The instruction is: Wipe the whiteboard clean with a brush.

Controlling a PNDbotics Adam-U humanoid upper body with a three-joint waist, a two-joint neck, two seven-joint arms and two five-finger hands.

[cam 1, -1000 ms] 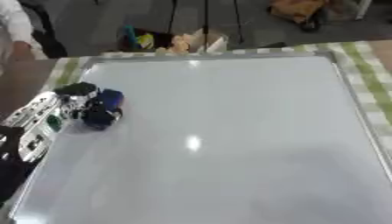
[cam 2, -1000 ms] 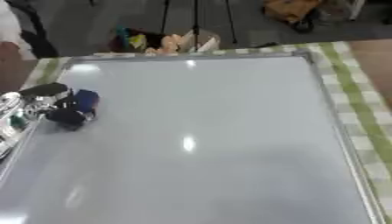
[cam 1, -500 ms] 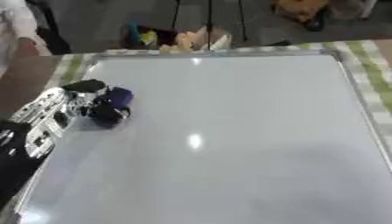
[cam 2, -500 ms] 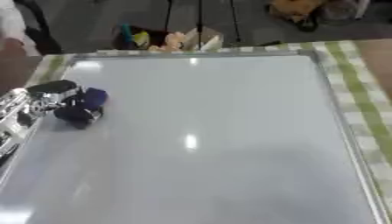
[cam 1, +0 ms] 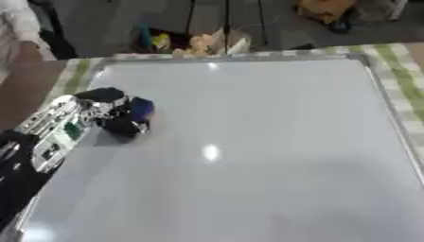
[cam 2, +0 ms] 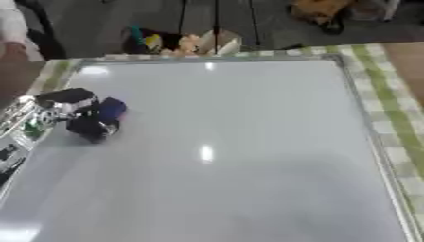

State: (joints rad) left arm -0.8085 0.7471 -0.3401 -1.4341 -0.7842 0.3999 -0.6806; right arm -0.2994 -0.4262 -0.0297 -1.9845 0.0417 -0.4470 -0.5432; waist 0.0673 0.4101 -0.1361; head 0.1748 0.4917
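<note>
While left hand (cam 1: 103, 109) curls fingers round brush (cam 1: 136, 112), brush shows blue body, dark underside, pressed on whiteboard (cam 1: 265, 142) at hand's fingertips, near board's left edge. Whiteboard glossy, blank.

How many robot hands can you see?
1. The left hand is on the whiteboard's left side, curled around a blue brush. The other hand is out of view.

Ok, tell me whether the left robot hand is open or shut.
Shut on the blue brush: the left robot hand has fingers curled round it, on the whiteboard.
</note>
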